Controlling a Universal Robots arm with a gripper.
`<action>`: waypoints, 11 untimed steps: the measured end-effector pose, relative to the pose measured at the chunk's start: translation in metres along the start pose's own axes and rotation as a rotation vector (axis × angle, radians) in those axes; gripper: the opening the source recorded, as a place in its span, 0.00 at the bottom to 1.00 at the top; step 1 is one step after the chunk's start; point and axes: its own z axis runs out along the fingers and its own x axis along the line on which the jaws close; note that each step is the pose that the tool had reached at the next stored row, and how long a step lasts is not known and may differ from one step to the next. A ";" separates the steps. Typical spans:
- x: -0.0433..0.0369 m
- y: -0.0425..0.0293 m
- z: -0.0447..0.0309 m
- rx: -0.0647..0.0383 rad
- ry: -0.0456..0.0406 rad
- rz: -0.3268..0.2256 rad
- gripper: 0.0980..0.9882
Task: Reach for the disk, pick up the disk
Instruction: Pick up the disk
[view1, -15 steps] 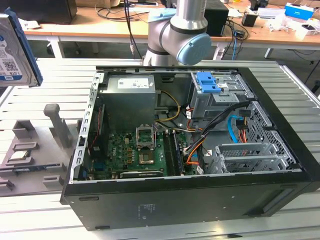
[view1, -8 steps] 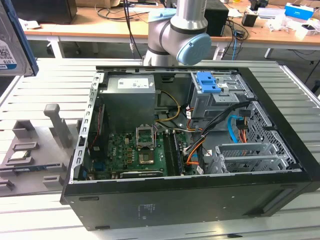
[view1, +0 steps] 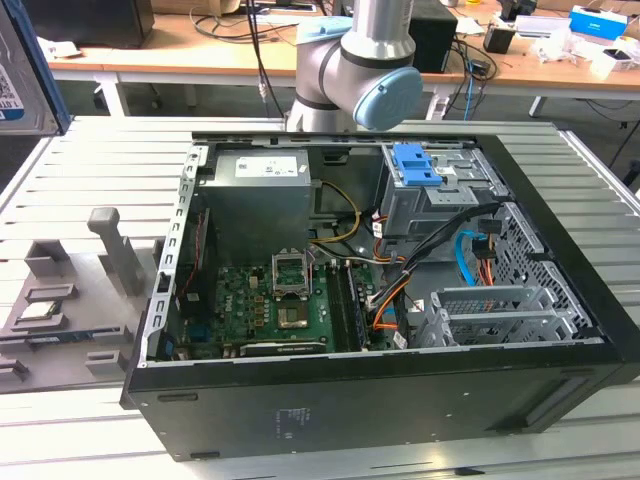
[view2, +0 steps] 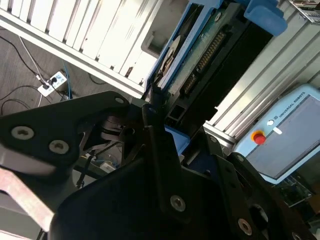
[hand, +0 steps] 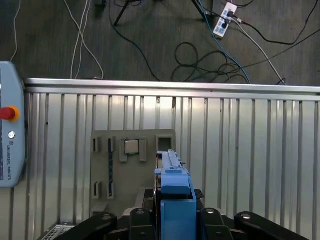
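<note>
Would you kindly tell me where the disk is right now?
In the first wrist view the disk is clamped on edge in the hand, above the grey fixture tray on the slatted table; the exterior view shows it at its upper left.

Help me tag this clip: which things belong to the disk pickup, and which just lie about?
Job: the disk, clamped in the tool.
Lying about: open computer case, grey fixture plate, teach pendant, power strip on the floor.
</note>
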 end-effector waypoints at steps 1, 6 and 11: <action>0.0001 0.0001 -0.0028 0.000 0.0000 0.000 0.30; 0.0004 0.0005 -0.0208 0.000 -0.0001 0.000 0.30; 0.0008 0.0009 -0.0396 0.000 0.0000 0.000 0.30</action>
